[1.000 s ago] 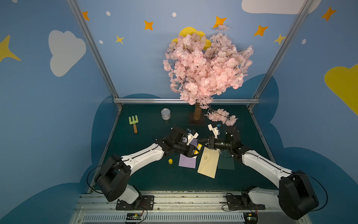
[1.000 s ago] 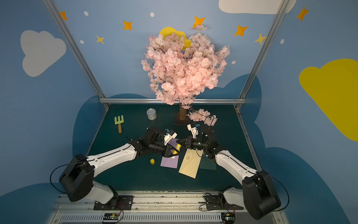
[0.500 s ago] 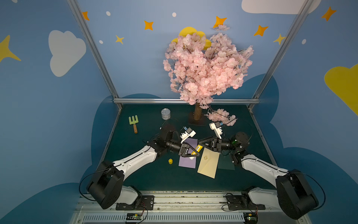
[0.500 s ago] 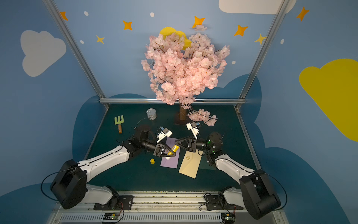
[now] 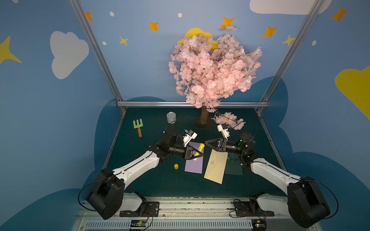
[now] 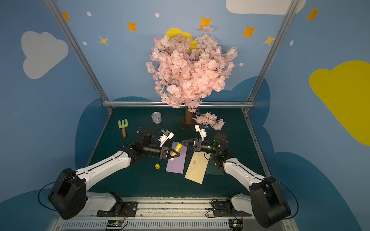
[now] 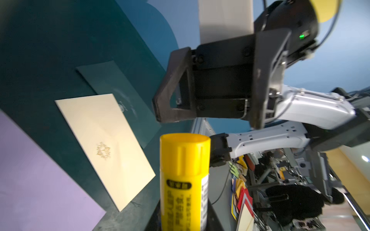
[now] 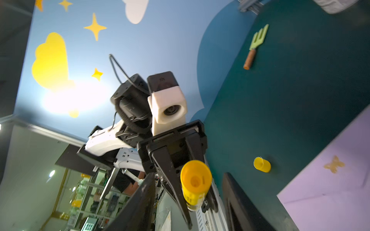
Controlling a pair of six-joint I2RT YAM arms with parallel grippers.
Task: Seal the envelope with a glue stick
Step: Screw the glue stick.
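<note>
While left jaws clamp the glue stick (image 8: 194, 186), right wrist reveals right jaws parted.

The left gripper (image 5: 198, 155) is clamping the glue stick (image 5: 200, 147) near its glue end. The right gripper (image 5: 206, 142) is hovering at the stick's free end, jaws parted.

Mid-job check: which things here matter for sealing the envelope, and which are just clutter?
Job: glue stick in the left gripper, loose yellow cap, purple envelope, cream envelope, dark green envelope.
Clutter: toy garden fork, tin can, blossom tree.
</note>
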